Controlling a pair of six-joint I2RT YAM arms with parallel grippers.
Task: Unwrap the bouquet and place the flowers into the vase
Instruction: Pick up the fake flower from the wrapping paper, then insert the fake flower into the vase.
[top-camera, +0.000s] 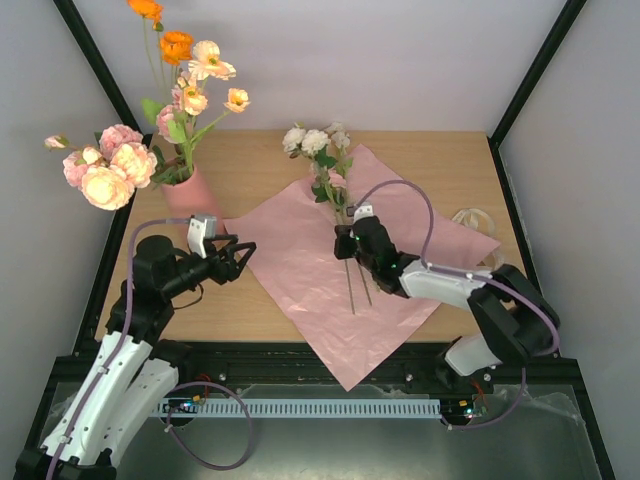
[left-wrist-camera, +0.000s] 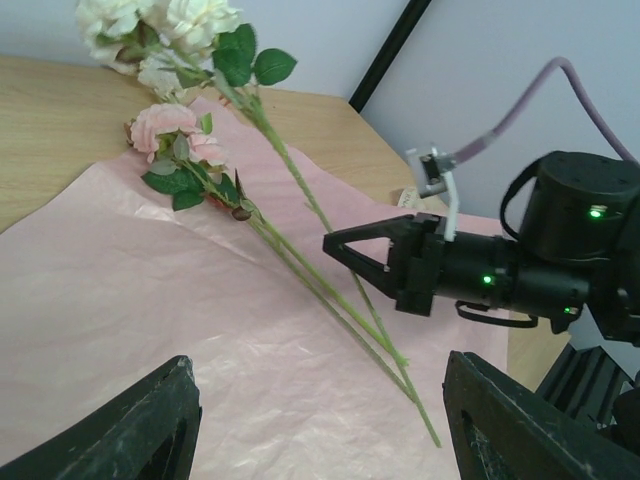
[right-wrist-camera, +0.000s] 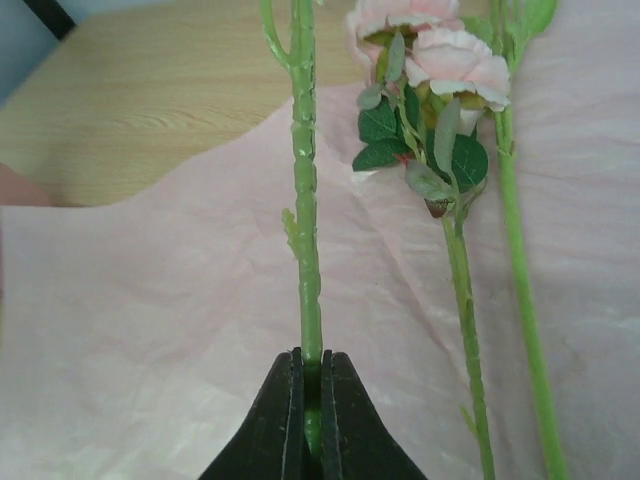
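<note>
Flower stem (right-wrist-camera: 305, 250) sits pinched in the clenched right end effector (right-wrist-camera: 312, 356); left end effector (top-camera: 245, 256) gapes empty.

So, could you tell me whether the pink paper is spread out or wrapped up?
Spread out: the paper lies open as one flat sheet, with loose stems resting on top.

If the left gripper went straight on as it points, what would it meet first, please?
Most likely the flower stem held by the right gripper; depth is unclear.
</note>
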